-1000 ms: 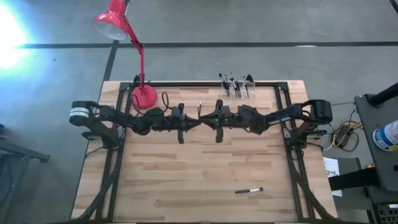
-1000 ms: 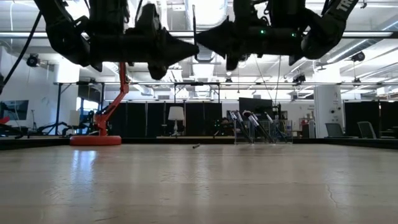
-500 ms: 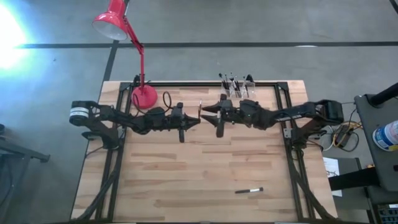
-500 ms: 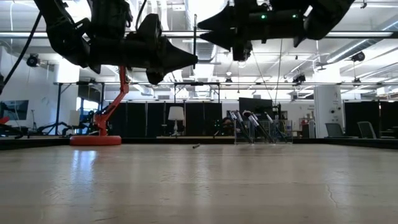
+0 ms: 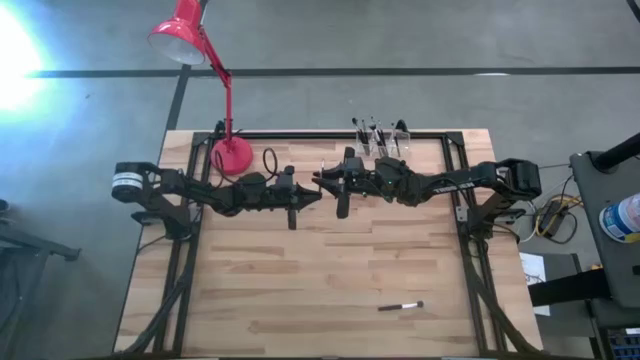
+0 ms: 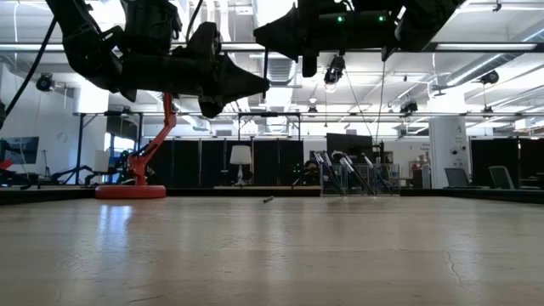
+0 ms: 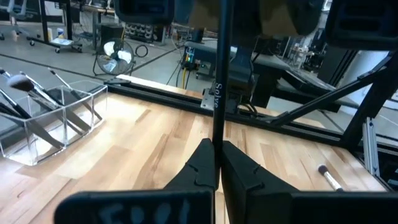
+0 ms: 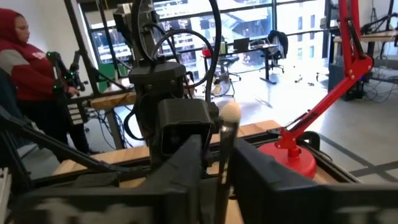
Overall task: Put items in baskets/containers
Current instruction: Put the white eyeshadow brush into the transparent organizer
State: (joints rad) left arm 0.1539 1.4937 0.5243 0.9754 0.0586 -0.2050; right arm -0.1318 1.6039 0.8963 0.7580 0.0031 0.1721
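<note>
Two grippers meet nose to nose above the back half of the table (image 5: 330, 280). One upright brush (image 7: 219, 74) sits pinched between the left gripper's (image 7: 215, 163) narrow fingers, its pale bristle tip (image 8: 229, 114) showing right in front of the right gripper (image 5: 322, 180). Whether the right one's fingers grip it too, I can't tell. Behind them the clear organiser (image 5: 382, 143) at the back edge holds several brushes, well to the right of the red lamp's base (image 5: 231, 155). Another brush (image 5: 401, 306) lies alone near the front edge.
</note>
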